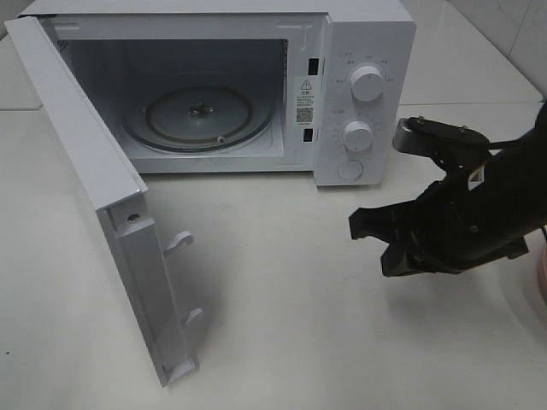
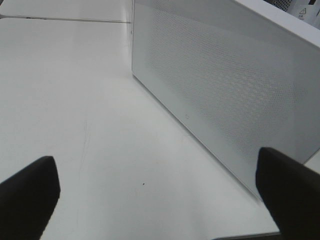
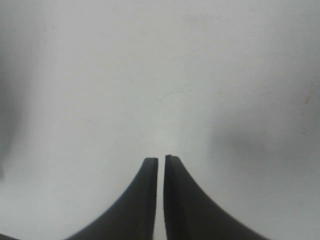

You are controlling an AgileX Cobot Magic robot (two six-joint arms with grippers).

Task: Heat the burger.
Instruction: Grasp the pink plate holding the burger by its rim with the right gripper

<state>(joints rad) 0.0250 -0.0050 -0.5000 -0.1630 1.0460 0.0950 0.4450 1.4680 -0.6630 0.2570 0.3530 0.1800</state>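
Exterior high view: a white microwave [image 1: 363, 43] stands at the back of the white table [image 1: 282, 333] with its door [image 1: 81, 162] swung fully open towards the left; the cavity holds only the round glass turntable [image 1: 197, 115], which lies flat on the floor of the oven with nothing on it; two round dials [image 1: 367, 83] sit one above the other on the control panel. The burger shows in none of the views, so I cannot tell where it is; a pink sliver [image 1: 542, 278] at the right border is too little to identify.

The right gripper [image 1: 372, 248] hangs over bare table in front of the control panel, well apart from the oven opening; in the right wrist view the right gripper [image 3: 161, 162] has its jaws all but closed, a hairline slit between the fingertips [image 3: 145, 185], and nothing is gripped; only blank table lies beyond.

The left wrist view shows the left gripper [image 2: 157, 185] with its jaws spread wide, one finger [image 2: 27, 192] at each side of the picture, holding nothing; it is low over the table, just beside the perforated outer face of the open door.
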